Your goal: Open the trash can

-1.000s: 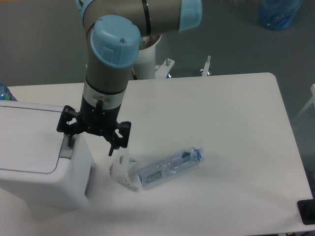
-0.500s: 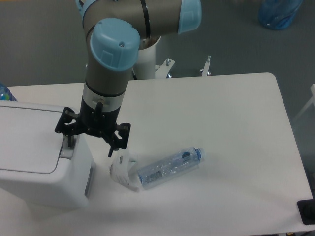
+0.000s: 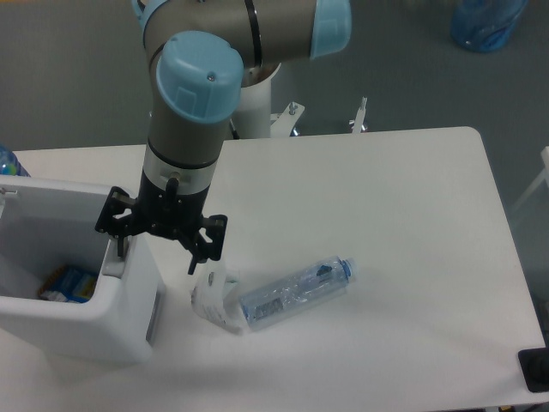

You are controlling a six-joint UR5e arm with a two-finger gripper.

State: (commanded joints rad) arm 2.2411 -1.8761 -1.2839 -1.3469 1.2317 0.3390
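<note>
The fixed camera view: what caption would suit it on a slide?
Robot gripper on the open trash can, plastic bottle lying alongside.

No legible text; bottle (image 3: 298, 291) label print too small to read.

Trash can (image 3: 94, 322) of smooth white plastic with a faint sheen. Clear, glossy plastic bottle (image 3: 297, 292) — crinkled, with a printed label. White table (image 3: 386, 215) looks smooth and matt. Gripper (image 3: 159, 247) is matt black; the arm (image 3: 184, 103) — grey with glossy pale-blue plastic caps.
</note>
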